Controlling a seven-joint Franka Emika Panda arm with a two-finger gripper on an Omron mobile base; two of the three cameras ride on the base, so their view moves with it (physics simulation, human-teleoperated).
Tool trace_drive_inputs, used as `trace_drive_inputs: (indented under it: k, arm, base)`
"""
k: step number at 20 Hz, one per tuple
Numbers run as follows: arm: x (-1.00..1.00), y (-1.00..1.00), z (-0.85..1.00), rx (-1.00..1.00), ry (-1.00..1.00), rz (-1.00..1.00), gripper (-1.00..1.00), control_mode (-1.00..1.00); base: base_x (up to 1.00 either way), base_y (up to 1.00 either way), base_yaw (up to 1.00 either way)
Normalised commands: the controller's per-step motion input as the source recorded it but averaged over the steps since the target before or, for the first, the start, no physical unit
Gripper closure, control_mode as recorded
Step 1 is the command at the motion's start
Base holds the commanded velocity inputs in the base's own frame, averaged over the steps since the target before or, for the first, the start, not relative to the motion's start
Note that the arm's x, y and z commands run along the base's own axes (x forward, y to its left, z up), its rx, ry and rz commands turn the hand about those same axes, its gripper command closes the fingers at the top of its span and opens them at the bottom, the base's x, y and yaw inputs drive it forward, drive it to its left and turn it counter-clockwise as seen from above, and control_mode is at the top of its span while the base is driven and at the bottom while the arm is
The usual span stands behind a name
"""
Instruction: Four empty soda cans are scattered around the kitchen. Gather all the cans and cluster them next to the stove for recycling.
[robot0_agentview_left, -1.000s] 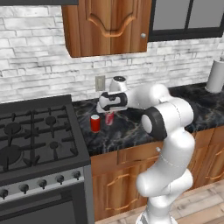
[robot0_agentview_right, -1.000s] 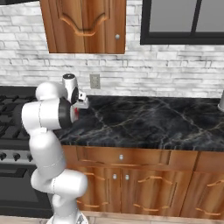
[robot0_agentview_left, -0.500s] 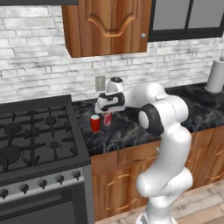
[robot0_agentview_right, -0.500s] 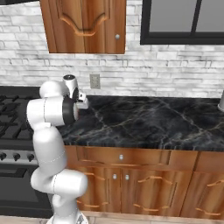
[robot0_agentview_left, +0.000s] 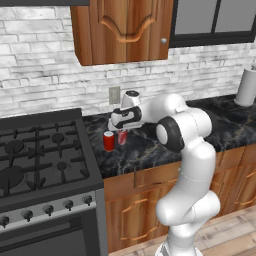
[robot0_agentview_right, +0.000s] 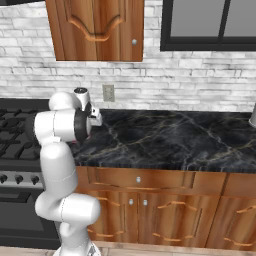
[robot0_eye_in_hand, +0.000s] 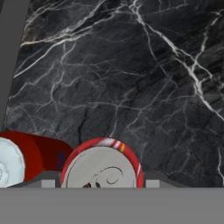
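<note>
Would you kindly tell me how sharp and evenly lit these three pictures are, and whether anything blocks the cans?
Left base view: flat, even light, soft focus; both red cans readable beside the stove. Right base view: equally soft; the arm covers the cans. Hand view: the counter veins are crisp, but the nearer can is cut off at the bottom and the other can by the left edge.

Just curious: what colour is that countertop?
Black marble counter with pale white veins, clearest in the hand view.

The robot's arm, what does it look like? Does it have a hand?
The arm is glossy white, built of fat rounded segments with dark round joints. At its end sits a small white hand block with a dark patch, carrying the gripper, whose two short fingers are light grey. No cables or markings show.
</note>
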Motion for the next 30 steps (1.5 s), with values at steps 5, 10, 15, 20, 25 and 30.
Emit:
trace_drive_inputs:
  k: [5, 10, 15, 20, 25, 30]
  arm:
    - [0.1, 0.0, -0.15, 0.0, 0.0, 0.0, 1.0, -1.0]
    - [0.07, 0.0, -0.17, 0.0, 0.0, 0.0, 1.0, -1.0]
    - [0.08, 0.01, -0.18, 0.0, 0.01, 0.0, 1.0, -1.0]
    - [0.07, 0.03, -0.17, 0.0, 0.0, 0.0, 1.0, -1.0]
    - [0.0, 0.03, -0.21, 0.0, 0.01, 0.0, -1.0, -1.0]
    - [0.0, 0.0, -0.03, 0.0, 0.0, 0.0, -1.0, -1.0]
  base:
    - [0.0, 0.0, 0.0]
    - [0.0, 0.0, 0.0]
    - [0.0, 0.0, 0.0]
    - [0.0, 0.0, 0.0]
    - [0.0, 0.0, 0.0]
    - [0.0, 0.0, 0.0]
